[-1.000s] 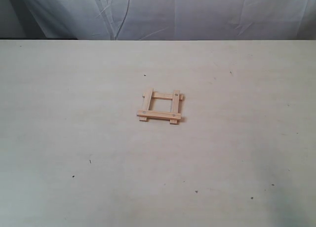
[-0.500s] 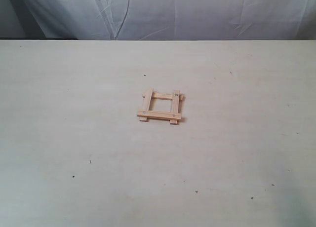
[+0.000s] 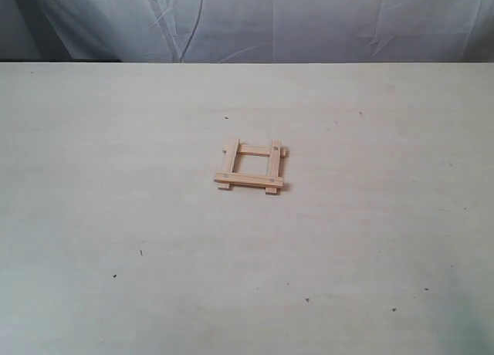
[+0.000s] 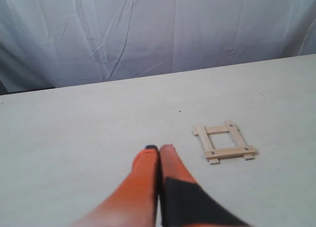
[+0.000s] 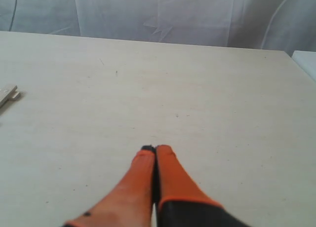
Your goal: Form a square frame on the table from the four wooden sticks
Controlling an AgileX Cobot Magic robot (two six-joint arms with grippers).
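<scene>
The four wooden sticks lie as a small square frame (image 3: pixel 250 167) in the middle of the table (image 3: pixel 116 177), ends overlapping and poking out at the corners. The left wrist view shows the same square frame (image 4: pixel 224 142) lying well apart from my left gripper (image 4: pixel 159 148), whose orange fingers are pressed together with nothing between them. My right gripper (image 5: pixel 155 148) is shut too, empty, over bare table. Only one corner of the frame reaches into the right wrist view at its edge. Neither gripper appears in the exterior view.
A pale blue-grey cloth (image 3: pixel 270 23) hangs behind the table's far edge. Tiny dark specks (image 3: pixel 140 252) dot the surface. A white object's corner (image 5: pixel 305 59) shows past the table's edge in the right wrist view.
</scene>
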